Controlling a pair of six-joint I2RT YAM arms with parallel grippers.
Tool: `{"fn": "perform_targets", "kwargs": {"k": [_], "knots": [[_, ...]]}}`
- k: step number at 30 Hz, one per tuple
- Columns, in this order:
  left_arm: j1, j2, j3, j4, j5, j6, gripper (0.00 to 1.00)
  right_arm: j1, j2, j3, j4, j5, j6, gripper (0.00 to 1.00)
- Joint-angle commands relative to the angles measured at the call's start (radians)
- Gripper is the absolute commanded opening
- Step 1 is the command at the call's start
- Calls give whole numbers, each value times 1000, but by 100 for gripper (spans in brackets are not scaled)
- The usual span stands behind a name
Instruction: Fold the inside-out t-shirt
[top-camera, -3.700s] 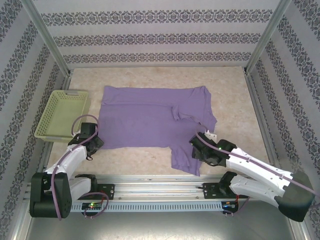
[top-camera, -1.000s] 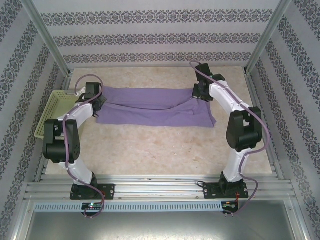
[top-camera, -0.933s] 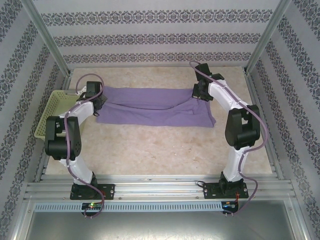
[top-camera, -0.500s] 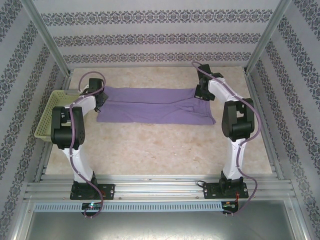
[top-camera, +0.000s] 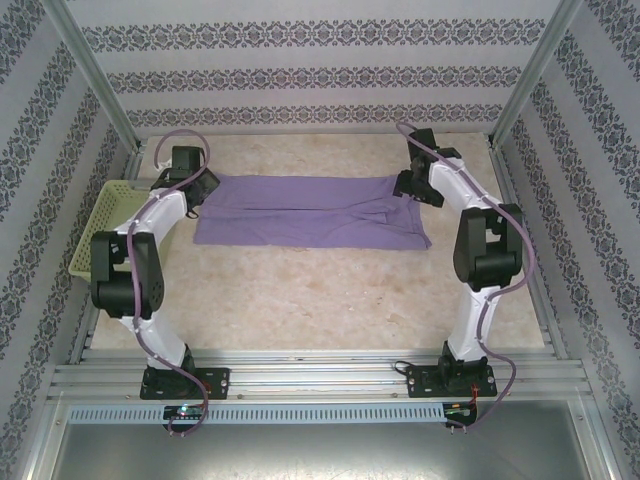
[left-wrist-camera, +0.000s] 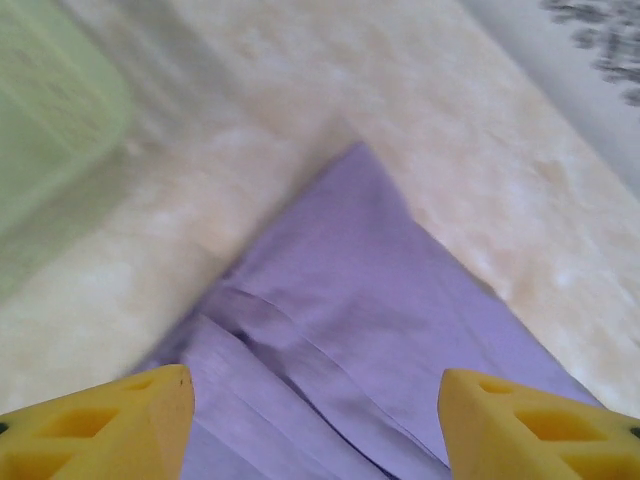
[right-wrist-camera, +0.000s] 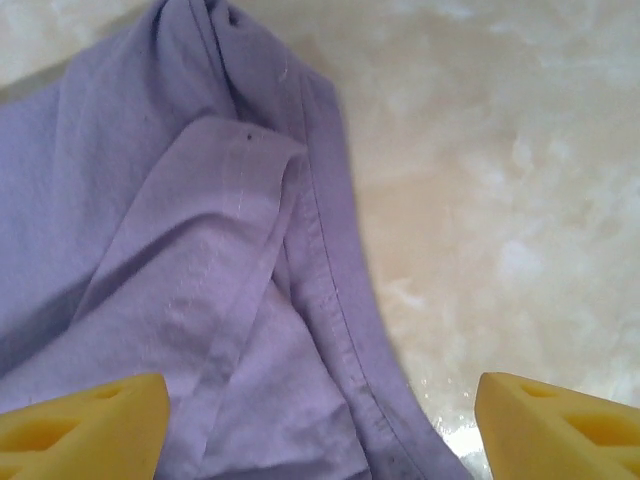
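"Starting with the container, what do you see?" my colleague asks.

"I see a yellow-green basket (top-camera: 98, 225) at the left edge of the table (top-camera: 320, 300), partly hidden behind my left arm. What shows of its inside is lattice floor. The inside-out t-shirt (top-camera: 310, 212) lies outside it, on the table near it, folded into a long lavender band across the far part of the surface."

"And the claws?"

"My left gripper (top-camera: 197, 188) hovers at the band's left end, my right gripper (top-camera: 415, 188) at its right end. On each wrist camera the yellow fingertips (left-wrist-camera: 120, 415) stand wide apart, with purple cloth lying below the gap and gripped by neither. The right wrist view shows a stitched hem and overlapping layers. The left wrist view is blurred, with the basket a green smear in its upper left corner."
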Motion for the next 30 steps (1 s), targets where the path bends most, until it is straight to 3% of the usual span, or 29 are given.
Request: {"fn": "perform_targets", "kwargs": {"k": [1,4,8,12,14,15,22,30], "knots": [[-48,29,-36,74,98,56,66,0,-9,-37,48,-52,-2,81],[-54,104,-14,99,159,78,66,-1,33,-29,58,-74,-3,84],[-48,203,51,56,161,114,67,-3,95,-5,53,-91,-12,94],[-26,272,71,17,159,106,77,-4,159,26,20,-68,-3,98],[-14,289,66,5,160,90,77,-4,181,33,14,-74,5,97],[-11,293,59,3,161,83,78,-5,190,39,9,-76,10,91],[-3,271,-5,19,125,58,78,8,194,54,-13,-68,50,96],[7,226,-64,50,118,51,78,34,156,-9,28,-92,116,87]]}}
